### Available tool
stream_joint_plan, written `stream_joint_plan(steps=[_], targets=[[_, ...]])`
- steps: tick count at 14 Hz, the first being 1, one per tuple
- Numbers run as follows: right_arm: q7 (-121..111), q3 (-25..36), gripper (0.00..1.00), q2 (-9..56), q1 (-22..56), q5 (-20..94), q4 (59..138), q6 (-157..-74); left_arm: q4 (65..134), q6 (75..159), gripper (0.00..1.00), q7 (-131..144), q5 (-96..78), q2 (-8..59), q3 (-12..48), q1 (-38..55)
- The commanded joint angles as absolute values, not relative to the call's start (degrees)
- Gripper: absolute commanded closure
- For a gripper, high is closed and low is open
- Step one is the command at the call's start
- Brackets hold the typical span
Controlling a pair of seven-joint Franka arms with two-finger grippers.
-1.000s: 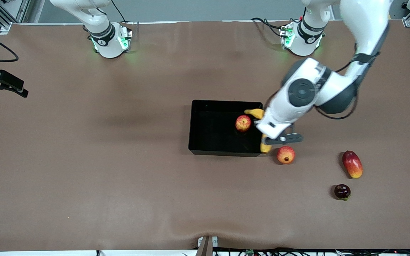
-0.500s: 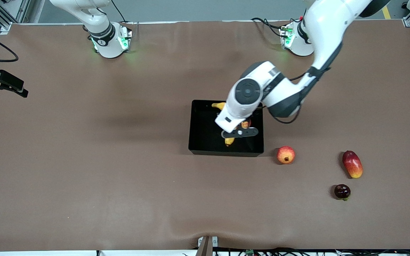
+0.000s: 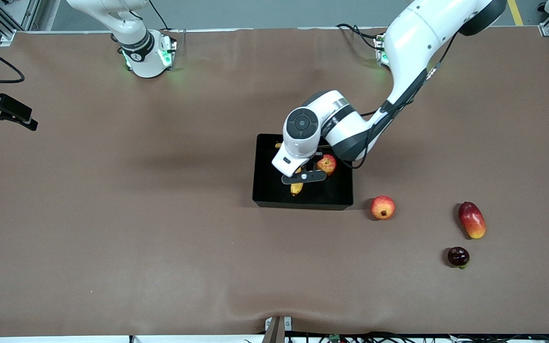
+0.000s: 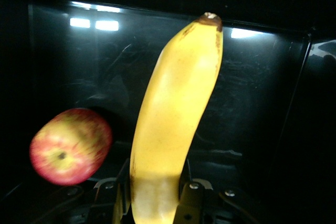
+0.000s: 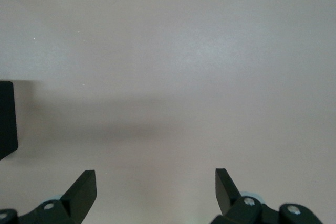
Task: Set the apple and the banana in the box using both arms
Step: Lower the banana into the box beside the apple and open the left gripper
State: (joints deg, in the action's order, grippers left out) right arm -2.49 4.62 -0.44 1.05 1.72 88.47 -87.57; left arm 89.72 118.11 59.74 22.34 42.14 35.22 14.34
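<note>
The black box (image 3: 303,205) lies mid-table. The red-yellow apple (image 3: 326,164) rests inside it, toward the left arm's end; the left wrist view shows the apple (image 4: 70,146) on the box's dark floor (image 4: 252,103). My left gripper (image 3: 303,177) hangs over the box's inside, shut on the banana (image 3: 296,189). In the left wrist view the long yellow banana (image 4: 173,124) sticks out from my left gripper (image 4: 156,192), its sides pinched by both fingers. My right gripper (image 5: 156,182) is open and empty over bare brown table, and shows at the left edge of the front view.
A round red-yellow fruit with a dark crown (image 3: 382,207) sits just outside the box, toward the left arm's end. An oblong red-orange fruit (image 3: 472,219) and a dark purple fruit (image 3: 458,257) lie farther that way. My black right gripper juts in at the right arm's end.
My left arm has swung the banana from the box's edge near the crowned fruit to over the box's middle. The apple has stayed put. The right arm has not moved.
</note>
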Motion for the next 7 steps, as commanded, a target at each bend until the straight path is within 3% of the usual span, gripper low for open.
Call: stream_joint_plan(steps=[1, 5, 7], targets=[[-2.64, 4.31, 0.00, -0.70, 0.53, 1.76, 88.68, -87.45, 87.89, 120.05, 1.00, 60.82, 24.61, 44.91, 34.28, 16.52], [-2.72, 4.31, 0.00, -0.70, 0.44, 1.76, 88.68, -87.45, 87.80, 121.38, 1.00, 61.35, 24.79, 46.40, 28.84, 21.61], [-2.64, 4.31, 0.00, -0.70, 0.44, 1.76, 88.68, -87.45, 87.80, 122.07, 0.95, 61.35, 24.79, 47.19, 27.69, 22.24]])
